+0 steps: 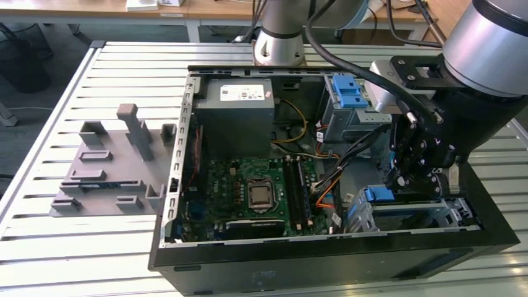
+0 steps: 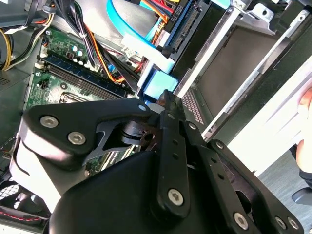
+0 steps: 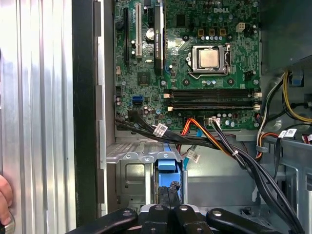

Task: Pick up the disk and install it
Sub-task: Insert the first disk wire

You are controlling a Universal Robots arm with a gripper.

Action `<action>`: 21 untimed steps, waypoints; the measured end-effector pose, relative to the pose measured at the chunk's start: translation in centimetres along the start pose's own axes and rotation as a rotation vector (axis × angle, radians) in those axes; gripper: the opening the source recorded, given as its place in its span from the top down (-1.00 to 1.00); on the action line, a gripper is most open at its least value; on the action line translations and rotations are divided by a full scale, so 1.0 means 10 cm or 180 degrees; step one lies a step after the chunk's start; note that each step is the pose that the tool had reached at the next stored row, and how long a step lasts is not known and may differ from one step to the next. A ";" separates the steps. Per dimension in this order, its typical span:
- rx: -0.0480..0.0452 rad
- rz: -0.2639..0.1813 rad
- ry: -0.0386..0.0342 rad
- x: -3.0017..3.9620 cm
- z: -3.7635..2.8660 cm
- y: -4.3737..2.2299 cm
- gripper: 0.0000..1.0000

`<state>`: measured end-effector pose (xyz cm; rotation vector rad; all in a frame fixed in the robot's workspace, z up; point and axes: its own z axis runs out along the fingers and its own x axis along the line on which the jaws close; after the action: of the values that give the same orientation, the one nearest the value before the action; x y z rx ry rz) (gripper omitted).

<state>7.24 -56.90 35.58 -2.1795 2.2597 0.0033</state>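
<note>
Well, in the exterior view an open computer case (image 1: 330, 260) lies on a slatted table (image 1: 49, 260). It holds a green circuit board (image 1: 256, 185), a grey power box (image 1: 239, 108) and a grey cage with a blue latch (image 1: 350, 102). The gripper (image 1: 417, 182) reaches down into the case at a metal bay (image 1: 449, 213) in one corner. The disk (image 1: 379, 194) sits in that bay, its blue bracket showing just beside the fingers. In the second wrist view, one black finger (image 2: 168, 117) ends right at the blue bracket of the disk (image 2: 160, 84). The bay's silver frame (image 2: 214, 48) runs alongside, and the circuit board (image 2: 53, 73) lies off to the other side. In the first wrist view the gripper (image 3: 168, 191) has its fingers drawn close, with only a narrow gap between them. They sit between the blue side rails of the disk (image 3: 166, 165), which stands on edge inside the bay (image 3: 129, 178). I cannot tell whether they pinch the bracket. A bundle of cables (image 3: 219, 141) crosses just beyond the fingertips, and the circuit board (image 3: 195, 73) lies farther out.
</note>
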 end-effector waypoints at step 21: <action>-0.0003 0.0000 0.0000 -0.006 0.003 -0.172 0.79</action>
<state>8.95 -56.90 35.54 -2.1800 2.2601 0.0042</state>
